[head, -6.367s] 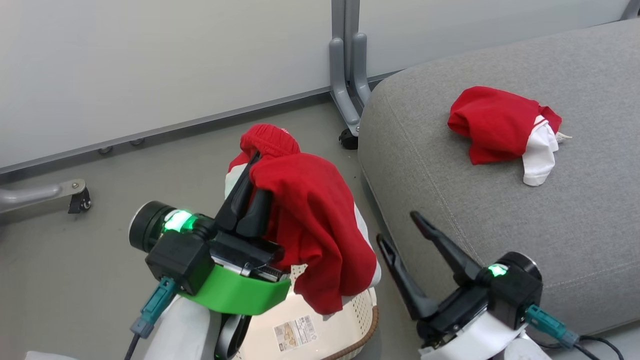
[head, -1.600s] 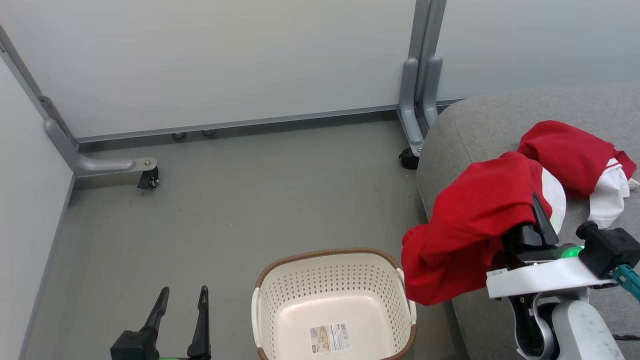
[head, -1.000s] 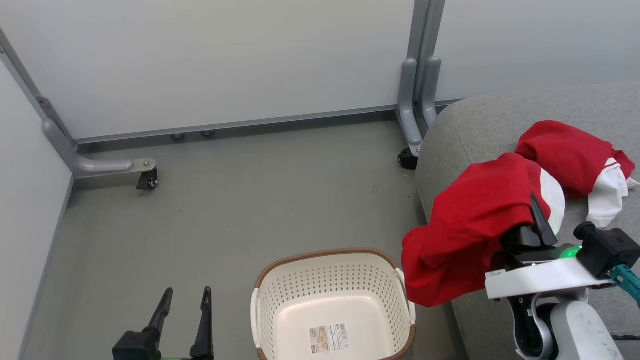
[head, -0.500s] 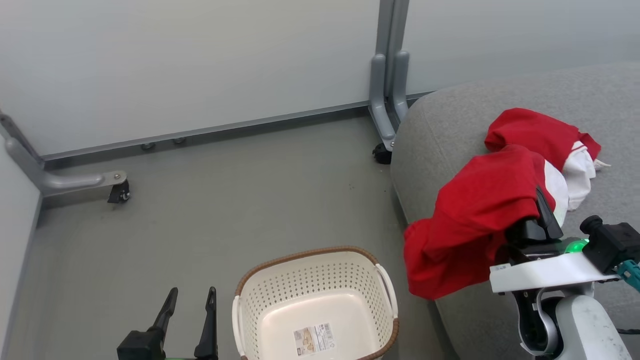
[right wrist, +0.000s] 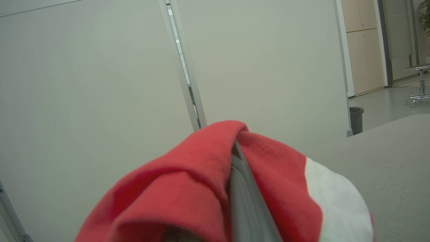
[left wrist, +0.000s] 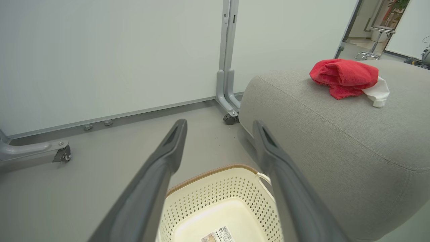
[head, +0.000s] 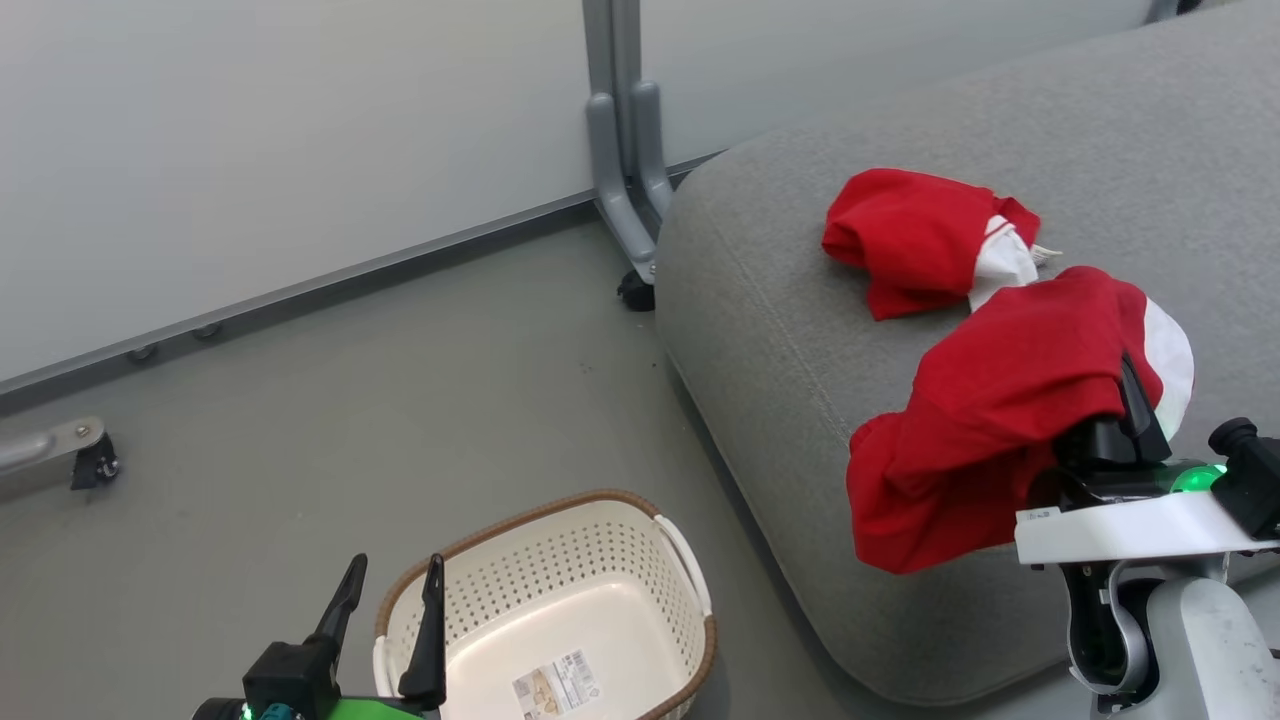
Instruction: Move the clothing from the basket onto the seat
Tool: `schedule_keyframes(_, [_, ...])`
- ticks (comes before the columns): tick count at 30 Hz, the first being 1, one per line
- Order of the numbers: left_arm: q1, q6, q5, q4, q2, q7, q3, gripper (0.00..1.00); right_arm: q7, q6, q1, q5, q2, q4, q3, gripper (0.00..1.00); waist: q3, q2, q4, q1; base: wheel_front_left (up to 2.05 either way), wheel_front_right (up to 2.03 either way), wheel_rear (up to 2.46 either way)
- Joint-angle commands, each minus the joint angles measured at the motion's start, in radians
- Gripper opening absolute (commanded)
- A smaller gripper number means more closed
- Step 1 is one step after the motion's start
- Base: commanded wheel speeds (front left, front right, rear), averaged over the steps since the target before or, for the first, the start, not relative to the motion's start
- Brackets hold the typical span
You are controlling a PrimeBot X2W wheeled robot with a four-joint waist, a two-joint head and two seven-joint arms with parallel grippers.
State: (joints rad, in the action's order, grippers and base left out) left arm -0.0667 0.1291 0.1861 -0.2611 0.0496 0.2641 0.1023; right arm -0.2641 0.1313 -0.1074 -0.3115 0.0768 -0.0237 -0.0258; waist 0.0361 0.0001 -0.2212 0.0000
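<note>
The cream basket (head: pixel 560 560) stands on the floor with nothing but its label inside; in the left wrist view the basket (left wrist: pixel 218 201) lies just below my fingers. My left gripper (head: pixel 396 565) (left wrist: pixel 219 124) hangs open beside its left rim. My right gripper (head: pixel 1120 400) is shut on a red and white garment (head: pixel 990 420), which drapes over its fingers (right wrist: pixel 245 201) above the grey seat (head: pixel 780 330). Up close, that garment (right wrist: pixel 188 188) hides the fingertips. A second red and white garment (head: pixel 920 240) (left wrist: pixel 346 75) lies bunched on the seat (left wrist: pixel 336 134) farther back.
A white partition wall runs behind, with a grey post (head: pixel 625 170) and castor (head: pixel 633 290) right at the seat's left corner. Another castor leg (head: pixel 60 455) sits at far left. Bare grey floor (head: pixel 350 400) lies between wall and basket. A dark bin (right wrist: pixel 356 119) stands beyond the seat.
The camera has swung right. The garment once held by the left gripper over the basket is in the right gripper, which has carried it from the seat's edge farther over the cushion.
</note>
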Motion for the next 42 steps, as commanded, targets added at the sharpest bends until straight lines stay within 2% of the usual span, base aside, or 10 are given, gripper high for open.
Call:
schedule_keyframes(1, [0.021,0.001,0.008,0.003,0.002,0.0,0.002,1.0,0.0,-0.001,0.001,0.008,0.004,-0.007,-0.006,0.0,-0.023,-0.0001,-0.09,0.0,0.0,0.0,0.0])
schedule_keyframes(10, [0.037,0.002,-0.007,0.004,0.002,0.0,0.018,1.0,0.0,-0.001,-0.008,0.002,0.008,-0.011,-0.015,0.0,-0.045,-0.0001,-0.231,0.0,0.0,0.0,0.0])
schedule_keyframes(13, [0.058,0.002,-0.016,0.0,0.002,0.0,0.034,1.0,0.0,-0.001,-0.005,0.001,0.006,-0.022,-0.035,0.0,-0.063,-0.0001,-0.256,0.0,0.0,0.0,0.0])
schedule_keyframes(21, [0.123,0.002,-0.029,-0.031,0.003,0.0,0.1,1.0,0.0,-0.001,0.025,0.009,-0.011,-0.064,-0.102,0.0,-0.101,-0.0001,-0.28,0.0,0.0,0.0,0.0])
schedule_keyframes(29, [0.155,0.002,-0.021,-0.05,0.003,0.0,0.135,1.0,0.0,-0.001,0.039,0.013,-0.019,-0.084,-0.12,0.0,-0.117,-0.0001,-0.287,0.0,0.0,0.0,0.0])
schedule_keyframes(35, [0.153,0.002,-0.009,-0.042,0.003,0.0,0.126,1.0,0.0,-0.001,0.026,0.023,-0.021,-0.078,-0.118,0.0,-0.116,-0.0001,-0.283,0.0,0.0,0.0,0.0])
schedule_keyframes(42, [0.118,0.002,-0.072,-0.013,0.012,0.0,0.133,1.0,0.0,-0.001,-0.033,0.016,0.009,-0.041,-0.09,0.0,-0.125,-0.0001,-0.286,0.0,0.0,0.0,0.0])
